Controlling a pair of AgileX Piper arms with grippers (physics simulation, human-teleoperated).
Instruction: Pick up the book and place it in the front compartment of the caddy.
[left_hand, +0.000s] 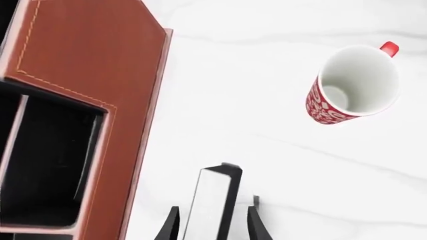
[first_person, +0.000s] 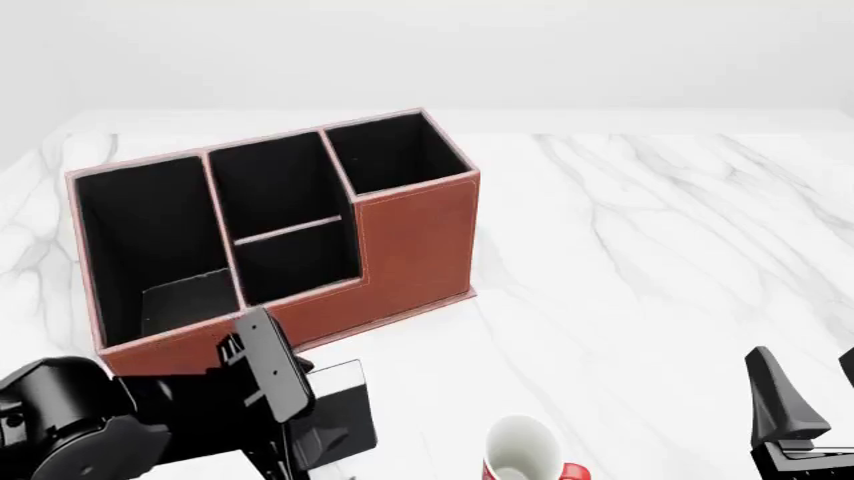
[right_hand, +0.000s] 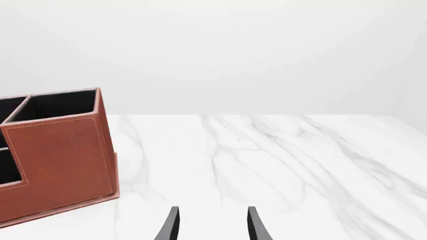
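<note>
My left gripper (first_person: 304, 432) is open around the book (first_person: 342, 404), a thin black book with a white page edge, standing upright on the near side of the caddy (first_person: 414, 250). In the left wrist view the book (left_hand: 215, 197) stands between the fingers (left_hand: 171, 226), just beside the caddy's brown wall (left_hand: 87, 60). The front compartment (first_person: 300, 262) is the low black-lined pocket in the middle column, and it holds nothing. My right gripper (first_person: 809, 402) is open and empty at the near right, far from the caddy; it also shows in the right wrist view (right_hand: 213, 227).
A red-and-white patterned mug (first_person: 522, 450) stands upright close to the right of the book, also in the left wrist view (left_hand: 353, 82). A dark grey flat panel (first_person: 187, 298) lies inside the caddy's big left section. White marble table (first_person: 641, 260) spreads to the right.
</note>
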